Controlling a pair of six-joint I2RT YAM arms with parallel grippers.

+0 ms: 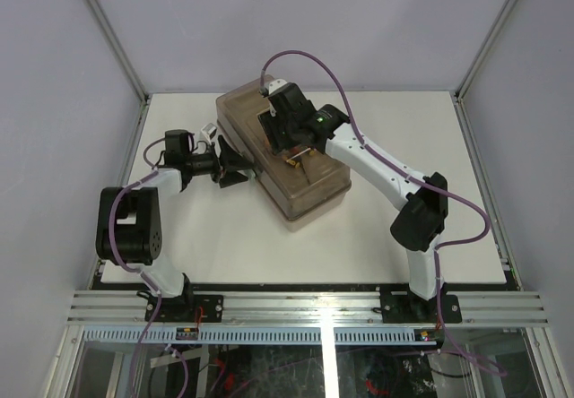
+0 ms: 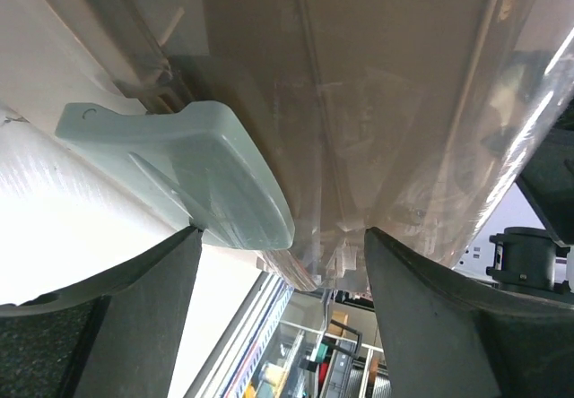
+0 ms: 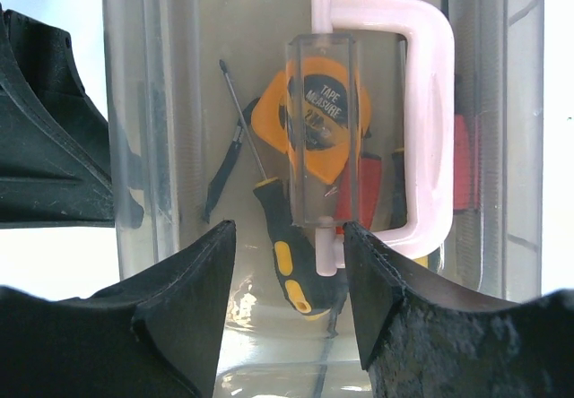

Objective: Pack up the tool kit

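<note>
On the left of the white table [image 1: 404, 237], the left gripper [image 1: 235, 167] had its fingers spread at the pale grey plastic latch [image 2: 188, 169] of the translucent brown plastic tool box [image 1: 309, 196], which sat mid-table. Further right, the right gripper [image 3: 289, 237] hovered with fingers apart above the white plastic handle [image 3: 430, 129]. The box looked stiff, slick-walled and heavy with tools, so the handle seemed the surest hold.

Top view: case [image 1: 296, 169] is sitting mid-frame on the desk [image 1: 404, 129], running upper left to lower right. Left fingers [image 2: 134, 308] are standing at its left side, with the latch [image 2: 188, 169] just above their gap. Right fingers [image 3: 179, 326] are hanging over the lid, above the handle [image 3: 421, 129]. Inside, the tape measure [image 3: 269, 120] is lying centre frame, the screwdriver [image 3: 291, 250] slanting beneath it, and the pliers [image 3: 229, 160] further right.
</note>
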